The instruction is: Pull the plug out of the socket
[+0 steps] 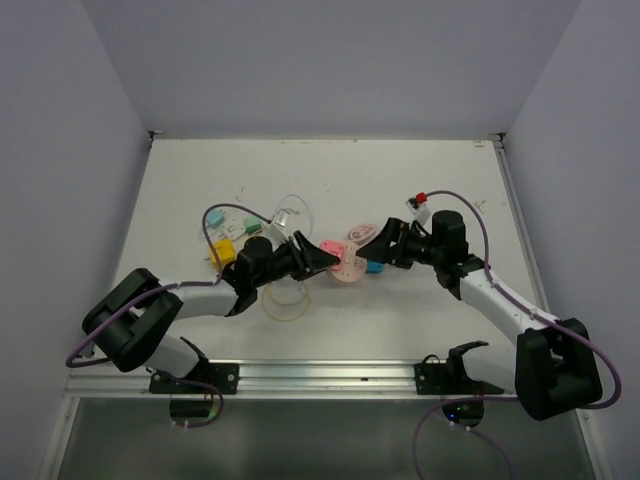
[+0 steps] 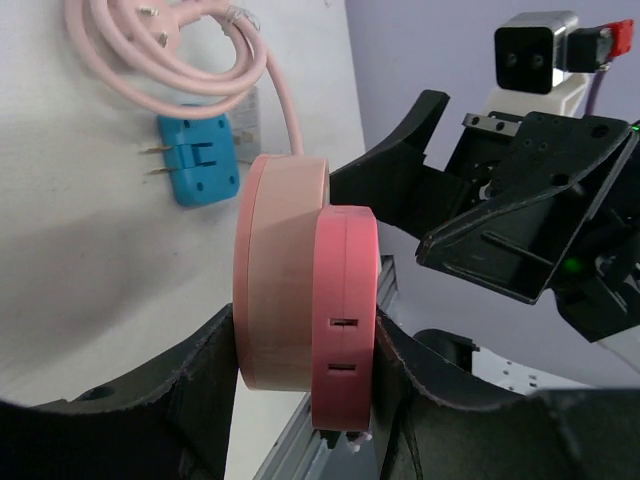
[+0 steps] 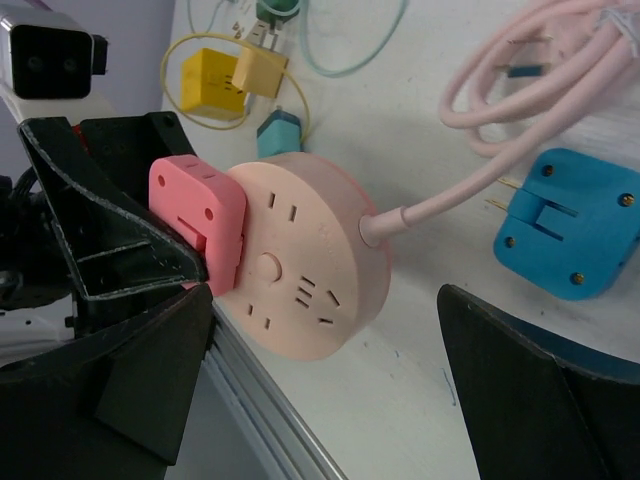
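A round pale-pink socket (image 1: 352,266) is held above the table, with a darker pink plug (image 1: 330,247) seated on its face. In the left wrist view my left gripper (image 2: 305,400) is shut across both: one finger lies on the back of the socket (image 2: 280,280), the other on the plug (image 2: 345,310). My right gripper (image 1: 376,246) is open just right of the socket. In the right wrist view its jaws (image 3: 325,300) stand wide apart on either side of the socket (image 3: 310,270), touching nothing. The plug (image 3: 195,215) is on the socket's left.
A blue adapter (image 3: 570,230) and the socket's coiled pink cable (image 3: 540,70) lie on the table beside the socket. A yellow plug (image 1: 222,253) and small teal and green plugs lie to the left. An aluminium rail (image 1: 330,375) runs along the near edge.
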